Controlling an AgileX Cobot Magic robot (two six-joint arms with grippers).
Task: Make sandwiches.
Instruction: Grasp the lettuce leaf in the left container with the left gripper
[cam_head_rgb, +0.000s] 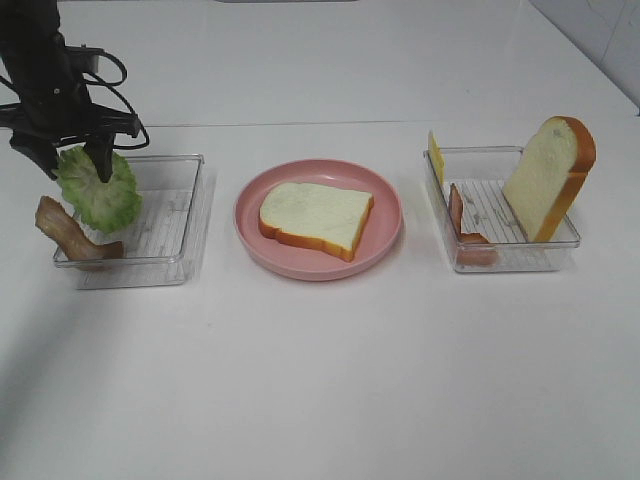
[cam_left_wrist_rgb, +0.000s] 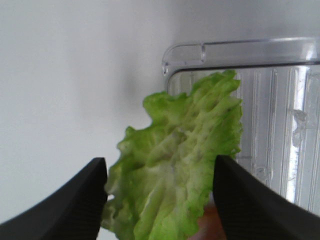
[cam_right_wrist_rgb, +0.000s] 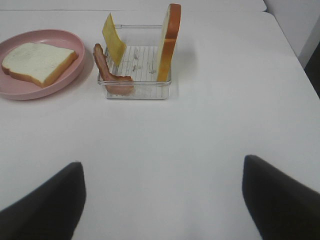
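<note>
One lettuce leaf (cam_head_rgb: 98, 190) hangs clamped in the left gripper (cam_head_rgb: 75, 165) at upper left, over a clear tray (cam_head_rgb: 190, 215); the right gripper (cam_right_wrist_rgb: 162, 200) gapes wide above the counter (cam_right_wrist_rgb: 200, 130).

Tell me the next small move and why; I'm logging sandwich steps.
Probably carry the green lettuce leaf, between the left gripper's fingers, over to the white bread slice lying bare on the pink round plate; whether it is clamped yet is unclear.

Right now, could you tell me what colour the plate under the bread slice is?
Plain pink; the plate shows best in the exterior high view.
</note>
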